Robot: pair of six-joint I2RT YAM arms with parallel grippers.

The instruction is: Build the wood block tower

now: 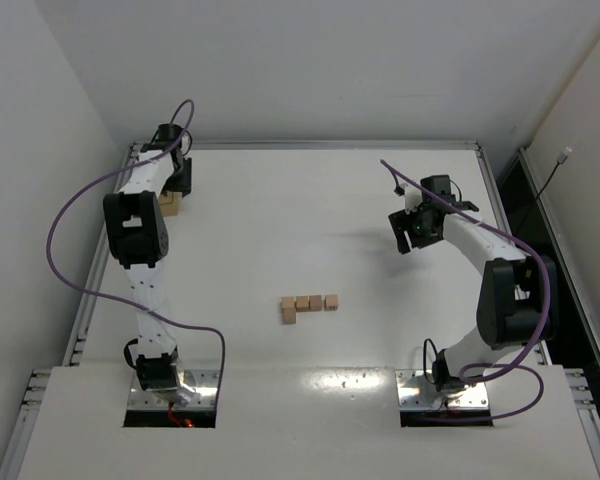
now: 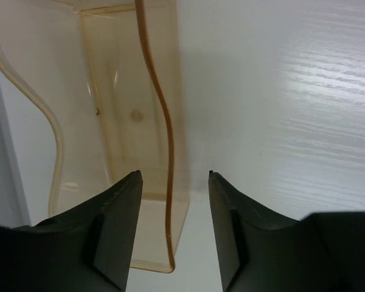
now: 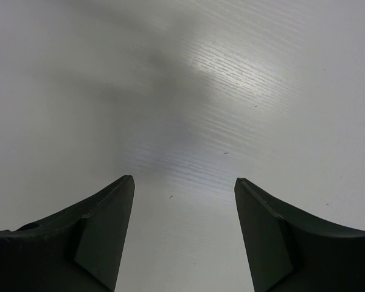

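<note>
Several small tan wood blocks (image 1: 309,305) lie flat in a short row on the white table, near its middle. The leftmost block (image 1: 288,314) sits a little nearer than the others. None is stacked, so no tower stands. My left gripper (image 1: 176,186) is open and empty at the far left, over an open tan box; in the left wrist view (image 2: 175,176) its jaws are apart above the box's near end. My right gripper (image 1: 412,236) is open and empty above bare table at the right; the right wrist view (image 3: 184,179) shows only table between its jaws.
The open translucent tan box (image 2: 134,121) lies at the far left, partly hidden under the left arm in the top view (image 1: 170,206). Purple cables loop from both arms. The table's raised edges run along the back and sides.
</note>
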